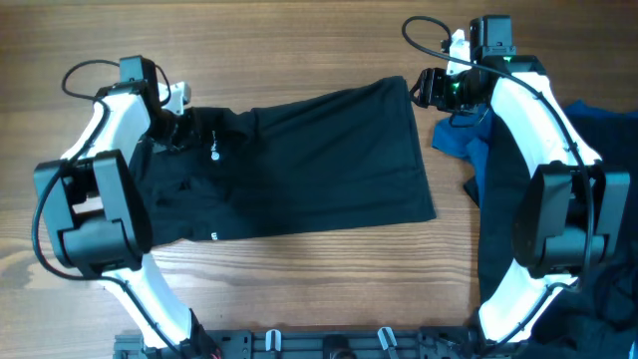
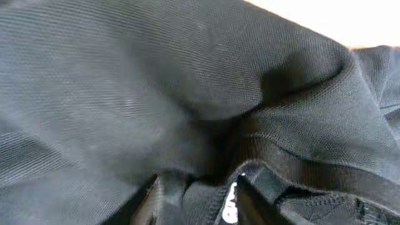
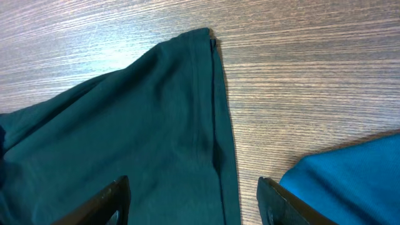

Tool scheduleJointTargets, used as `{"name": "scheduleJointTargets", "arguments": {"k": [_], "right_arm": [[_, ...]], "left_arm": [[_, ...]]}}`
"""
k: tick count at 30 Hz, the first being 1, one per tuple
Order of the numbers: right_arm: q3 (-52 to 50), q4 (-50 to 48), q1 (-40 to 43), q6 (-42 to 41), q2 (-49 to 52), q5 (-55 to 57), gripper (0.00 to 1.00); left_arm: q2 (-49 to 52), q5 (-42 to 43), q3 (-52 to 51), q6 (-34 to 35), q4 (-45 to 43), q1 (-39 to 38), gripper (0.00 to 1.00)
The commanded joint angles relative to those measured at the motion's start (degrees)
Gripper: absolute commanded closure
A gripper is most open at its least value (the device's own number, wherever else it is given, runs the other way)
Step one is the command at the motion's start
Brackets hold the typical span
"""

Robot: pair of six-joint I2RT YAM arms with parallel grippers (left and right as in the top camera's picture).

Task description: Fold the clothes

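The black shirt lies spread across the wooden table, collar end to the left and hem to the right. A white neck label and a small white print show on it. My left gripper is at the collar end. In the left wrist view its fingers are closing on bunched black fabric beside the white label. My right gripper hovers over the shirt's far right corner. In the right wrist view it is open above the shirt's edge, holding nothing.
A blue garment lies just right of the shirt's far corner, also in the right wrist view. More dark blue clothes are piled at the right edge. Bare wood lies behind the shirt.
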State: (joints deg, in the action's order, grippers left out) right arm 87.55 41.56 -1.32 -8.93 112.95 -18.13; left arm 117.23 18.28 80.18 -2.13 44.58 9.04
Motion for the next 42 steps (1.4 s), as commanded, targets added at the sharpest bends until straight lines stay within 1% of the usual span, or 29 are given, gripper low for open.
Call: {"name": "scheduleJointTargets", "arguments": {"k": [1,3,6,8,11,12,14,16,18,20,22,25,28,30,31,32,34,35,36,40,41,42], "right_arm": [[0.1,0.1,0.0,-0.2,0.4,0.2,0.35],[0.1,0.1,0.0,-0.2,0.4,0.2,0.35],[0.1,0.1,0.0,-0.3,0.4,0.2,0.35],[0.1,0.1,0.0,-0.2,0.4,0.2,0.36],[0.1,0.1,0.0,-0.2,0.4,0.2,0.35],[0.1,0.1,0.0,-0.2,0.4,0.2,0.35],[0.1,0.1,0.0,-0.2,0.4,0.2,0.35],[0.1,0.1,0.0,-0.2,0.4,0.2,0.35],[0.1,0.1,0.0,-0.2,0.4,0.2,0.34],[0.1,0.1,0.0,-0.2,0.4,0.2,0.35],[0.1,0.1,0.0,-0.2,0.4,0.2,0.35],[0.1,0.3,0.0,-0.2,0.4,0.2,0.35],[0.1,0.5,0.0,-0.1,0.4,0.2,0.34],[0.1,0.4,0.0,-0.1,0.4,0.2,0.34],[0.1,0.3,0.0,-0.1,0.4,0.2,0.34],[0.1,0.3,0.0,-0.1,0.4,0.2,0.34],[0.1,0.5,0.0,-0.2,0.4,0.2,0.34],[0.1,0.6,0.0,-0.2,0.4,0.2,0.34],[0.1,0.7,0.0,-0.1,0.4,0.2,0.34],[0.1,0.8,0.0,-0.1,0.4,0.4,0.33],[0.1,0.8,0.0,-0.1,0.4,0.4,0.32],[0.1,0.8,0.0,-0.1,0.4,0.4,0.31]], "left_arm": [[3.0,5.5,-0.5,-4.1,0.0,-0.5,0.76],[3.6,6.2,-0.5,-4.1,0.2,-0.7,0.96],[2.9,5.7,-0.2,-3.6,1.9,-0.5,0.96],[1.8,4.8,0.8,0.3,3.4,0.1,0.96],[-1.5,4.8,3.9,11.3,5.7,1.3,0.96],[-2.5,4.6,4.5,14.0,5.8,1.3,0.96],[-4.2,0.5,5.3,22.9,5.5,1.3,0.96],[-4.7,-1.0,5.3,27.5,4.2,1.2,0.96],[-4.6,-1.8,5.3,29.7,4.4,1.1,0.96],[-4.6,-3.7,5.3,35.1,4.6,1.0,0.96],[-4.6,-4.3,5.3,38.6,3.9,1.0,0.96],[-4.6,-10.3,5.3,39.5,4.4,1.1,0.96],[-4.6,-22.1,5.3,39.5,8.2,1.1,0.96],[-4.6,-25.9,5.3,38.2,8.9,1.0,0.96],[-4.6,-26.3,5.3,37.6,8.8,0.9,0.96],[-4.6,-26.5,5.3,36.2,8.4,0.7,0.94],[-4.7,-27.4,5.3,34.1,8.4,0.3,0.86],[-4.7,-27.4,5.3,32.3,8.5,0.2,0.77],[-4.9,-27.3,5.4,31.4,9.1,0.2,0.73],[-6.1,-27.3,5.4,30.8,12.8,0.2,0.63],[-6.5,-27.1,5.3,30.2,13.9,0.2,0.58],[-6.6,-26.0,5.3,27.3,15.1,0.2,0.57]]}}
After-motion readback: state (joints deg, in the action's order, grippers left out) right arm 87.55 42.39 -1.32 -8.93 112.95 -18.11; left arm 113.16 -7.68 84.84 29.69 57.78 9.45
